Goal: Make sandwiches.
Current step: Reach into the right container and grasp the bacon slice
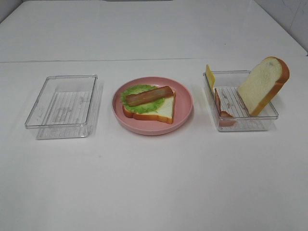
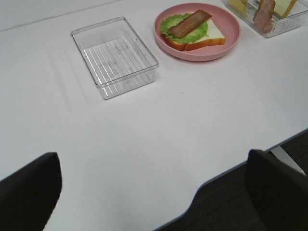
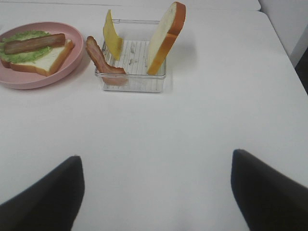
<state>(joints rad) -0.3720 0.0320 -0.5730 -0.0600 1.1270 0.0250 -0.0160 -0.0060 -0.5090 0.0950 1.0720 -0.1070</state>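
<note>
A partly built sandwich (image 1: 149, 102) lies on the round pink plate (image 1: 185, 103): one bread slice (image 1: 166, 109), green lettuce (image 1: 144, 107) and a brown bacon strip (image 1: 148, 96) on top. The right clear tray (image 1: 240, 126) holds a second bread slice (image 1: 262, 84) leaning upright, a yellow cheese square (image 1: 210, 76) and another bacon strip (image 1: 220, 108). Neither gripper shows in the exterior high view. My left gripper (image 2: 154, 192) is open and empty, well back from the plate (image 2: 226, 45). My right gripper (image 3: 154, 192) is open and empty, back from the tray (image 3: 139, 79) with bread (image 3: 166, 36), cheese (image 3: 113, 38) and bacon (image 3: 103, 60).
An empty clear tray (image 1: 62, 103) stands left of the plate; it also shows in the left wrist view (image 2: 115, 55). The white table's front edge (image 2: 216, 180) runs near my left gripper, with dark floor beyond it.
</note>
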